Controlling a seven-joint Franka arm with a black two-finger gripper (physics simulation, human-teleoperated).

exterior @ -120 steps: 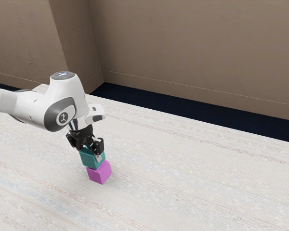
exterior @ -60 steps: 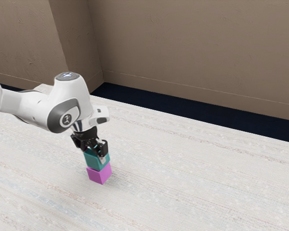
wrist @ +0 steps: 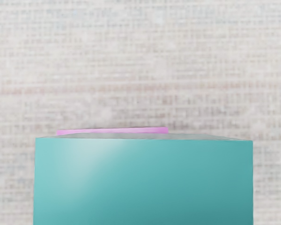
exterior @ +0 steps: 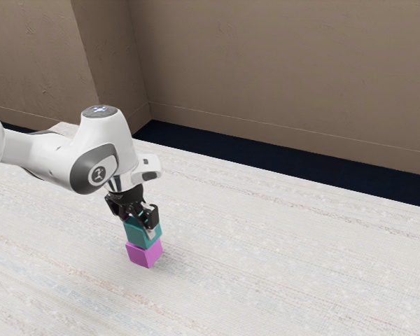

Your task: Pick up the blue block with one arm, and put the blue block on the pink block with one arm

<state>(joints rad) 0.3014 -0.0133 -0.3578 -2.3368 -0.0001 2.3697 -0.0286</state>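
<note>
Clamped in the black two-finger gripper (exterior: 140, 220): glossy teal-blue cube block (exterior: 141, 233), seemingly seated on the magenta-pink cube block (exterior: 144, 255) directly beneath. Probably left to do: letting go and lifting clear.

White seven-joint arm (exterior: 52, 155) enters from the exterior view's left, its wrist bent downward. Black two-finger tool (exterior: 141, 218) points down, slightly tilted. Its two fingers press against opposite sides of a blue-green cube (exterior: 134, 232).
</note>
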